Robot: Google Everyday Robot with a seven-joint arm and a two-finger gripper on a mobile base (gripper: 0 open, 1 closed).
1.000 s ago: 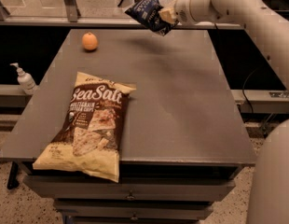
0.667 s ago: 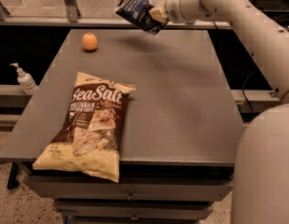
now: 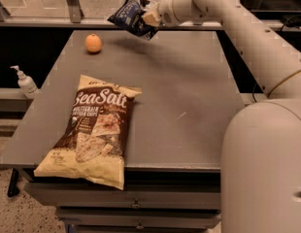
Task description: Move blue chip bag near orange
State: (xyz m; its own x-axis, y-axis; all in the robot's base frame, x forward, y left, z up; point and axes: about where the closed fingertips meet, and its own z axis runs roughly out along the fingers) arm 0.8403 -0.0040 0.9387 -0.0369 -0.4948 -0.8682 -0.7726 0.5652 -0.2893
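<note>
Gripped by the end effector [image 3: 149,19] above the bench's [image 3: 189,81] far edge, the blue chip bag [image 3: 128,17] is carried leftward, nearer the orange [image 3: 93,43].

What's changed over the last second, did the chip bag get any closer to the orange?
The hand, above the far edge of the table, carried the blue chip bag sideways through the air toward the orange, keeping its grip; nothing was released. The orange, the Sea Salt bag and the soap bottle stayed put.

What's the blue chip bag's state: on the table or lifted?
Lifted: the blue chip bag hangs in the pincer above the table's far edge, right of the orange.
</note>
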